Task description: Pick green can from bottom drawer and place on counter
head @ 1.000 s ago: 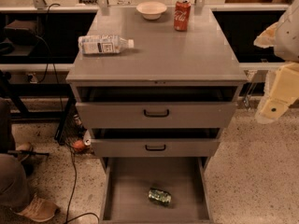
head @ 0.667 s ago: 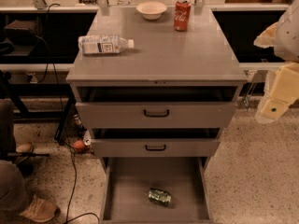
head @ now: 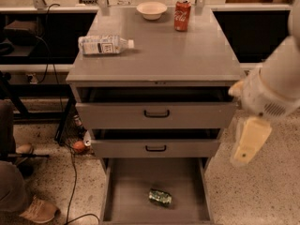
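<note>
The green can (head: 160, 197) lies on its side on the floor of the open bottom drawer (head: 136, 182), a little right of the middle and near the front. The grey counter (head: 168, 60) tops the cabinet above it. My gripper (head: 247, 144) hangs pale and cream-coloured at the right of the cabinet, level with the middle drawer, above and to the right of the can and apart from it. It holds nothing that I can see.
On the counter are a red Coca-Cola can (head: 182, 14), a white bowl (head: 151, 10) and a plastic bottle (head: 104, 44) lying on its side. The two upper drawers (head: 156, 114) stand slightly pulled out. A person's shoe (head: 38, 210) and cables are on the floor at left.
My arm and gripper have moved left and down, closer to the cabinet's right side. The can and the drawers have not moved.
</note>
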